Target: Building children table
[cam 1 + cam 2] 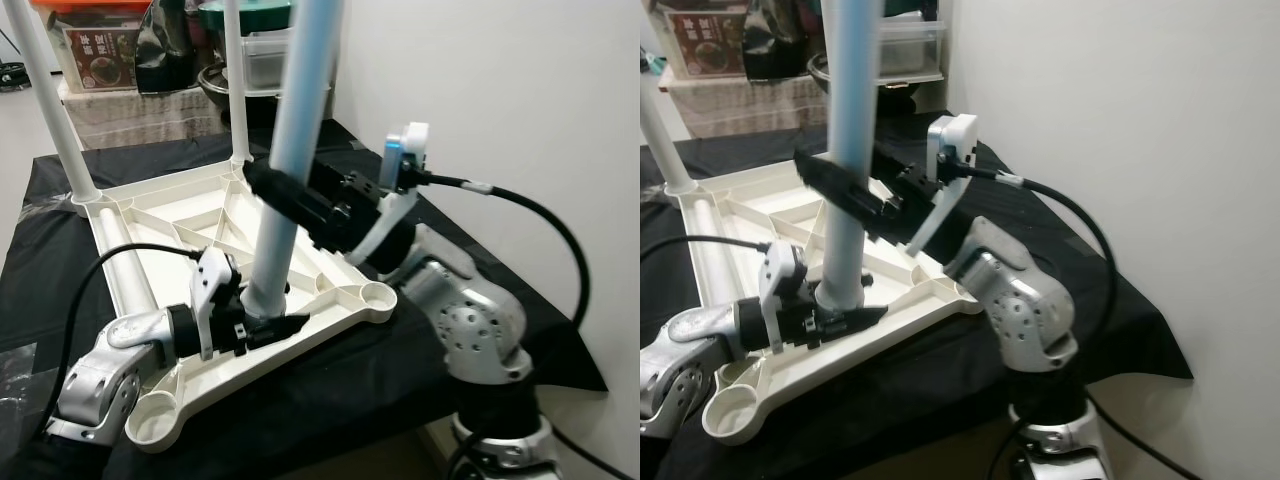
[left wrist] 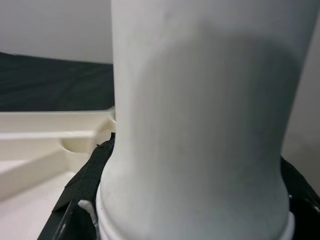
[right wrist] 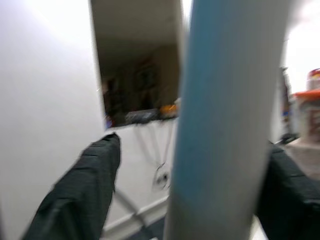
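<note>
Around the table leg (image 1: 300, 120), only the left hand clamps.

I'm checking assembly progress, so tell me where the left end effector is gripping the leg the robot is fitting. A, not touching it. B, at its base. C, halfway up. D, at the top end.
B: the left end effector clasps the pale leg right at its base, above the upturned tabletop.
</note>
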Controlling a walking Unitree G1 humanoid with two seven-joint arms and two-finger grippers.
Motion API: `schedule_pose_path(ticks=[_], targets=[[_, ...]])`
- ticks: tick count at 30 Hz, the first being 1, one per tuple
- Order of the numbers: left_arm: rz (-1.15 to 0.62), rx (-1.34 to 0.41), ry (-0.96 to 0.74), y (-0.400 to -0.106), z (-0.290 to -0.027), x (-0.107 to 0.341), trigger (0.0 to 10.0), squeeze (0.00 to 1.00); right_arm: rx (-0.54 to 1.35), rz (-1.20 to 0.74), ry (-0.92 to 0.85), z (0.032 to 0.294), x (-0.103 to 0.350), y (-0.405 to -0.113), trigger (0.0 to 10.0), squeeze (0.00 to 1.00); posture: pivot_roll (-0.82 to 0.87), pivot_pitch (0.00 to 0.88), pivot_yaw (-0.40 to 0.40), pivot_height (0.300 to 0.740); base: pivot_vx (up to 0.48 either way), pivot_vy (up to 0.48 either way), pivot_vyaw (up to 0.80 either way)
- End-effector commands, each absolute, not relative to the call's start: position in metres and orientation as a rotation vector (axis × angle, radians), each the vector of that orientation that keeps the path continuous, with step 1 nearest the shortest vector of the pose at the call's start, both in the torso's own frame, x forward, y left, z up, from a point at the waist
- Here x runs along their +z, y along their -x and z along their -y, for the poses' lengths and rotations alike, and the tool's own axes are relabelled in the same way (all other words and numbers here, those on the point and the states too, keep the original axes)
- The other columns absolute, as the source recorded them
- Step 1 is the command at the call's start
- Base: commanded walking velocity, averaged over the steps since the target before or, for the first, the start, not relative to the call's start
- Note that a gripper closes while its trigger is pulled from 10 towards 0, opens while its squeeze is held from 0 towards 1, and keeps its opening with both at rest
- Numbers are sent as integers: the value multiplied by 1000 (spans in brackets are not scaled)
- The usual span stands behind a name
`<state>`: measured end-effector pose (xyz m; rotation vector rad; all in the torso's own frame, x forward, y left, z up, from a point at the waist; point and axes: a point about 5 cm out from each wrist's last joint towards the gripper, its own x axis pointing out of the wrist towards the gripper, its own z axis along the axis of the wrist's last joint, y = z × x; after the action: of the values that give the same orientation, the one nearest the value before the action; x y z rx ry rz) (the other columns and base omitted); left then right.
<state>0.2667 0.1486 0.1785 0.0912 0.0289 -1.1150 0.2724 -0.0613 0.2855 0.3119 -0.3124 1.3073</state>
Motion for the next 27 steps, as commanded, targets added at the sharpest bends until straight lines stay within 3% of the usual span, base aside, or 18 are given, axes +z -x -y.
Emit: schedule_pose_path(ticks=[1, 6, 7, 8, 14, 27], targets=[[-41, -1168, -132, -260, -148, 182, 10000, 0, 1464, 251, -286, 59, 276, -261, 10000, 1000, -24, 0, -57, 740, 0, 0, 0], [-42, -1216, -153, -254, -146, 186, 10000, 0, 1566, 153, -268, 59, 258, -253, 10000, 1000, -18, 0, -61, 740, 0, 0, 0], [-47, -1267, -153, -248, -142, 186, 10000, 0, 1647, 99, -258, 57, 248, -245, 10000, 729, -20, 0, -59, 740, 0, 0, 0], [-47, -1295, -149, -244, -138, 187, 10000, 0, 1665, 83, -253, 56, 245, -244, 10000, 0, -19, 0, -60, 740, 0, 0, 0], [-46, -1404, -82, -231, -123, 191, 10000, 0, 1683, 117, -311, 53, 247, -247, 10000, 0, -14, 0, -63, 740, 0, 0, 0], [-158, -1486, -78, -221, -126, 178, 10000, 0, 1737, 208, -336, 59, 264, -251, 10000, 0, -21, 0, -56, 740, 0, 0, 0]])
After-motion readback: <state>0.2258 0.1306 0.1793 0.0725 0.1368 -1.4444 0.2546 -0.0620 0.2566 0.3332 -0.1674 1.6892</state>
